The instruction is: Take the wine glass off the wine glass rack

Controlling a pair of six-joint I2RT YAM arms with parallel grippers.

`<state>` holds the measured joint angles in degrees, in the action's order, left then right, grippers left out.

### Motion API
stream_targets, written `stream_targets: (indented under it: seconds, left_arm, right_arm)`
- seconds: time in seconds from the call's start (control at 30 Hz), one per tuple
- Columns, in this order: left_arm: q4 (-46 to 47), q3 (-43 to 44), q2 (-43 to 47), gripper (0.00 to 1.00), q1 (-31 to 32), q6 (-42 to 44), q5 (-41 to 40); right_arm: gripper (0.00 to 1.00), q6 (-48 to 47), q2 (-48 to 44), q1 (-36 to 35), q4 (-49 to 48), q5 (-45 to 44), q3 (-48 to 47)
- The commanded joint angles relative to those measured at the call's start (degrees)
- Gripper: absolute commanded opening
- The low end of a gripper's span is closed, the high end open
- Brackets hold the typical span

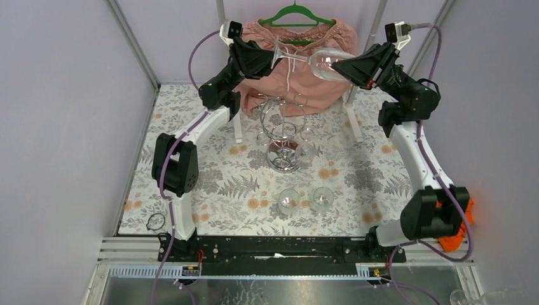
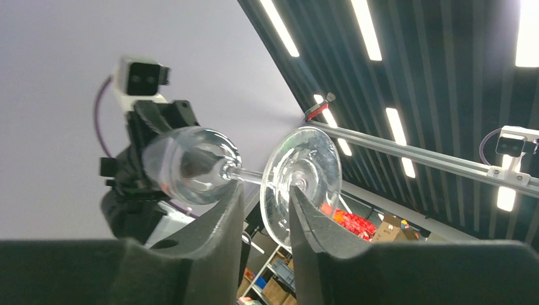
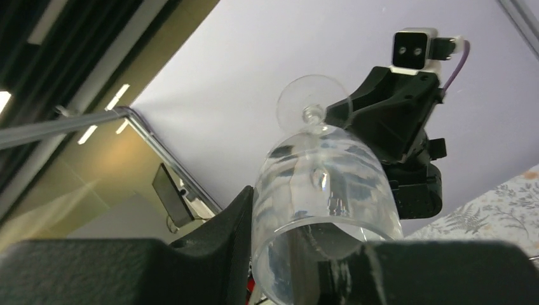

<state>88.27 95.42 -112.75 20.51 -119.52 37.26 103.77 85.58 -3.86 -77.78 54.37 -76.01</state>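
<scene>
Between right fingers [image 3: 232, 222], wine glass [image 3: 324, 190] bowl

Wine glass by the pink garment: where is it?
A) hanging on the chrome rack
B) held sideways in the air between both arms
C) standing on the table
B: the wine glass lies sideways above the wine glass rack, bowl in the right tool, foot at the left tool.

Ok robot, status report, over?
Left gripper open around foot. Right gripper shut on glass. Glass sideways above rack, clear of it. Nothing in the way.

wine glass rack [image 1: 281, 130] blocks centre; pink garment [image 1: 314, 95] behind
</scene>
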Motion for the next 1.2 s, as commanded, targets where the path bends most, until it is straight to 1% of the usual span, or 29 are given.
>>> stream_targets:
  seconds: [0.0,0.03,0.13,0.23,0.4,0.7,0.93,1.0,1.03,1.07,1.13,1.17]
  left_arm:
    - [2.3,-0.2,1.7,0.41,1.9,-0.8,5.0]
    - [2.2,-0.1,2.0,0.45,1.9,-0.7,5.0]
    - [1.9,0.0,2.9,0.52,1.9,-0.5,5.1]
    - [1.5,-0.2,4.1,0.56,1.9,-0.1,5.3]
    - [0.4,-0.6,6.0,0.61,1.8,0.9,6.2]
    - [-4.4,-1.2,8.7,0.63,1.3,5.1,8.5]
    - [-10.4,-4.7,11.5,0.63,-2.7,9.9,10.0]
    - [-13.3,-6.2,13.0,0.63,-4.3,13.1,11.0]
    - [-16.3,-6.7,14.1,0.62,-5.1,14.6,11.5]
    - [-19.8,-8.0,15.8,0.62,-5.8,18.3,12.0]
    - [-29.4,-9.2,18.0,0.62,-7.2,25.4,12.6]
    - [-36.9,-9.3,19.9,0.62,-7.8,29.7,12.7]
  right_arm:
    - [0.00,-15.2,-7.8,-3.4,15.0,5.9,-0.7]
    - [0.00,-18.3,-8.6,-3.4,18.3,6.2,-0.9]
    - [0.00,-22.9,-10.4,-3.4,25.6,6.2,-0.9]
    - [0.00,-24.7,-11.2,-3.4,27.6,6.3,-0.6]
    - [0.00,-27.5,-11.8,-3.4,31.6,6.5,-0.6]
    - [0.00,-32.5,-15.0,-3.4,39.1,6.3,-2.2]
    - [0.00,-43.5,-19.0,-3.4,54.3,3.9,-5.4]
    - [0.00,-45.5,-19.9,-3.4,57.6,3.6,-6.3]
    - [0.00,-46.1,-20.1,-3.4,58.3,3.5,-6.6]
    - [0.00,-46.5,-20.6,-3.4,59.6,3.3,-7.0]
    - [0.00,-48.4,-21.3,-3.5,62.1,2.9,-7.5]
    - [0.00,-49.5,-21.7,-3.5,63.5,2.3,-7.8]
